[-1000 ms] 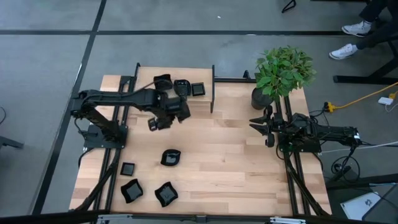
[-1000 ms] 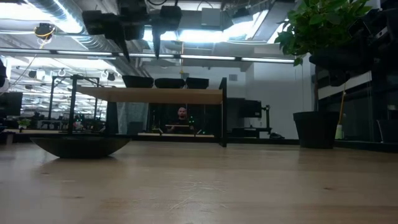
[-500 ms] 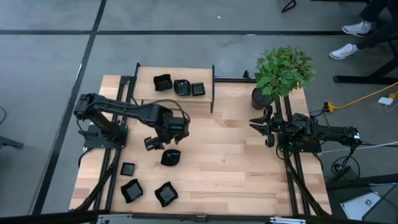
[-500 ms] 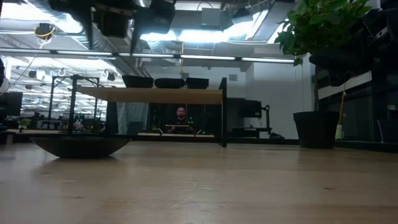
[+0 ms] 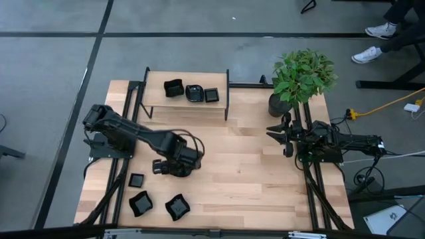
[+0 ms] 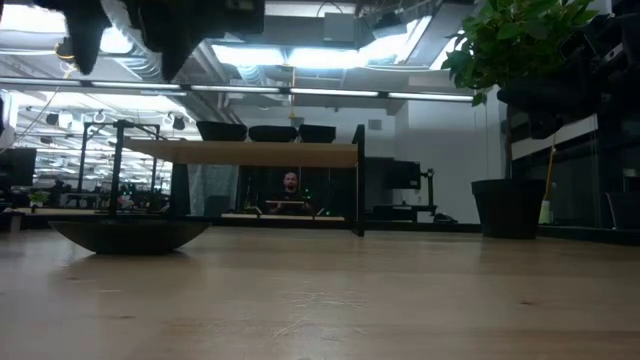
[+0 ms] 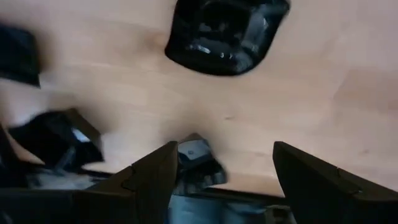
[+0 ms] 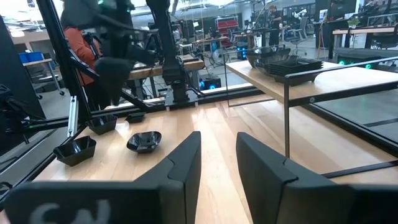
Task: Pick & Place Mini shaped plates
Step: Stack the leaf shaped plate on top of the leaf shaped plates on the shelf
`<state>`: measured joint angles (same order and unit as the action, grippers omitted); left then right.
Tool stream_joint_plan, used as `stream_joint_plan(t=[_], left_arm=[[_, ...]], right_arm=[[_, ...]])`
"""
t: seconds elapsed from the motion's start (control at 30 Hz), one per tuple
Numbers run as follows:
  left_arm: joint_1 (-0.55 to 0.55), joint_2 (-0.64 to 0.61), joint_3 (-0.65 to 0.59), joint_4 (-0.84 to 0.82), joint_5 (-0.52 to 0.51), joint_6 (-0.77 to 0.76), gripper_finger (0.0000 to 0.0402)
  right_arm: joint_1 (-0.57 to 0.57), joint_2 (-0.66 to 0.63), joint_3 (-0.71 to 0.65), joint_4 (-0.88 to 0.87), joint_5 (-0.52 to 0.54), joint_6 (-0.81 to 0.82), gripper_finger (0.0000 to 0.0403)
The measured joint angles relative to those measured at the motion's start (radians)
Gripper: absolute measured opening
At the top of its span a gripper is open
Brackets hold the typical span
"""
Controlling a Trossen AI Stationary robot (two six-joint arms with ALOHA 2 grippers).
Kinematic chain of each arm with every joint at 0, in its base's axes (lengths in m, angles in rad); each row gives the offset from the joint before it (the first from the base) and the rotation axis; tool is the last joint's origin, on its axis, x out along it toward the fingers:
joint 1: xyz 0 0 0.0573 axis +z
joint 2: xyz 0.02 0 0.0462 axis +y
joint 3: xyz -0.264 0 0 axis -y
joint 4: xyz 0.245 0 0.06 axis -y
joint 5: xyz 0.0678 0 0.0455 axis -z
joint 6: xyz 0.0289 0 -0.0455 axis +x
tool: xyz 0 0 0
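Note:
My left gripper (image 5: pixel 169 167) hangs open over the left middle of the table, pointing steeply down with nothing between its fingers (image 7: pixel 146 180). A wavy-edged black mini plate (image 7: pixel 224 34) rests bottom-down on the wood just ahead of it. That plate (image 6: pixel 125 235) also shows in the low view, under the gripper (image 6: pixel 130 45). Three more plates (image 5: pixel 136 180) (image 5: pixel 141 202) (image 5: pixel 176 207) lie near the front left corner. Another three (image 5: pixel 192 92) sit on the raised shelf at the back. My right gripper (image 5: pixel 275 133) waits level at the right edge, slightly open and empty.
The wooden shelf (image 5: pixel 186 103) on black posts spans the back left. A potted plant (image 5: pixel 302 76) stands at the back right, next to the right arm. Bare wood lies between the two arms. A person sits far behind the table (image 6: pixel 290 185).
My left gripper has swung from just in front of the shelf toward the table's near edge and sunk a little, turning as it went. It now hangs above the wavy plate in the middle. Its fingers have stayed open. No plate has moved.

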<state>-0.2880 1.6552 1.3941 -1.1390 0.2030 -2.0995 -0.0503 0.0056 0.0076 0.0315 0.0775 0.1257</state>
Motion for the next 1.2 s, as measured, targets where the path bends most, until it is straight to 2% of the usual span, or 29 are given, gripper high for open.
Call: stream_joint_plan(t=[0.23,0.47,0.77,1.2], left_arm=[[-0.042,0.082,0.0,0.061,-0.02,0.255,0.0255],[-0.032,0.155,0.001,0.147,-0.138,0.613,0.0255],[-0.001,0.251,0.0,0.147,-0.174,0.732,0.0255],[-0.003,0.311,0.001,0.16,-0.178,0.838,0.0254]], right_arm=[[0.0,0.001,0.0,0.0,0.0,0.0,0.0103],[0.0,0.001,0.0,0.0,0.0,0.0,0.0103],[0.0,0.001,0.0,0.0,0.0,0.0,0.0103],[0.0,0.001,0.0,0.0,0.0,0.0,0.0103]])
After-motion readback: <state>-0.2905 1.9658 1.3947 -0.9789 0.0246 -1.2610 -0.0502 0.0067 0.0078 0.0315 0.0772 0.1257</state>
